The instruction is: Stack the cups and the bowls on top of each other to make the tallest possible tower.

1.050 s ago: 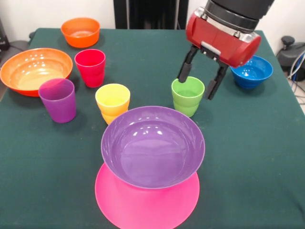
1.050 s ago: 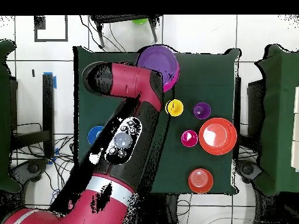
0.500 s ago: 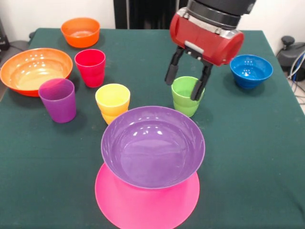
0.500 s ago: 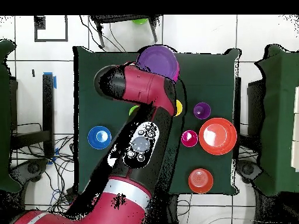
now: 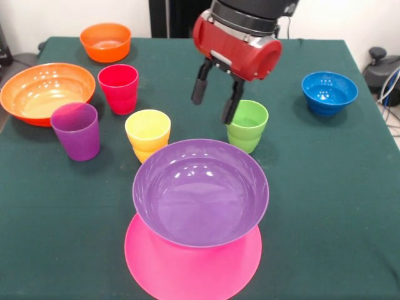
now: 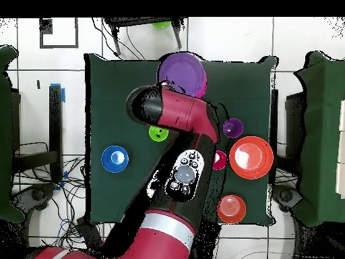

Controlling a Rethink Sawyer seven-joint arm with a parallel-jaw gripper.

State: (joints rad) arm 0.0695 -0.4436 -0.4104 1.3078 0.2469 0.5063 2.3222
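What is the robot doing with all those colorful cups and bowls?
It is building a tower. So far a purple bowl sits on an upturned pink bowl. The gripper is open and empty, hanging beside the green cup, between it and the yellow cup. The red cup, purple cup, two orange bowls and blue bowl wait loose on the table.
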